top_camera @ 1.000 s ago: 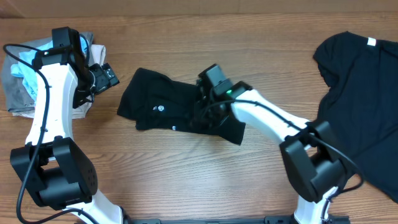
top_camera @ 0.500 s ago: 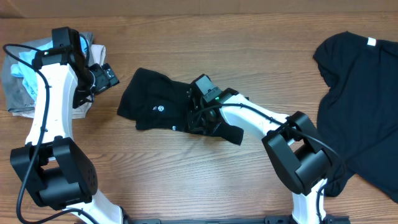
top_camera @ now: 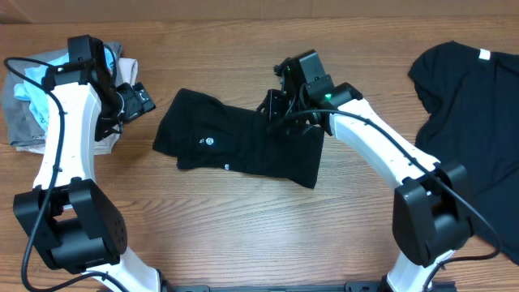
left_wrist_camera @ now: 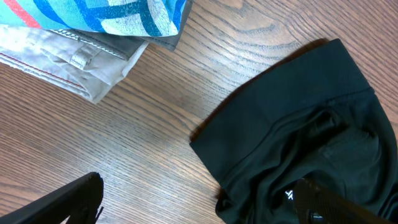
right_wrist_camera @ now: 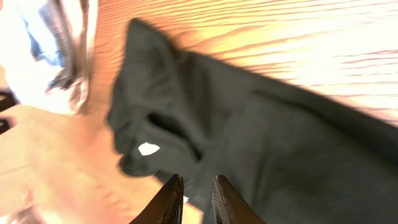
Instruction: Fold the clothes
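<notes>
The folded black T-shirt (top_camera: 231, 146) lay in the middle of the table (top_camera: 243, 235). The right gripper (right_wrist_camera: 194, 190) hung over its top edge, fingers a little apart, and seemed to hold nothing. The left gripper (top_camera: 136, 99) was wide open near it. A second black T-shirt (top_camera: 474, 122) lay far right.

A bundled black soft-fabric short-sleeved T-shirt (top_camera: 227, 146) is lying at the middle of the brown wooden table (top_camera: 243, 243). A second black T-shirt (top_camera: 470, 122), spread flat, is lying well apart from it at the right edge. A pile of grey and blue-striped folded cloths (top_camera: 32, 97) is sitting at the far left. The left gripper (top_camera: 139, 99) is hanging between that pile and the middle shirt. The right gripper (top_camera: 277, 109) is hanging over the far edge of the middle shirt's right half.
</notes>
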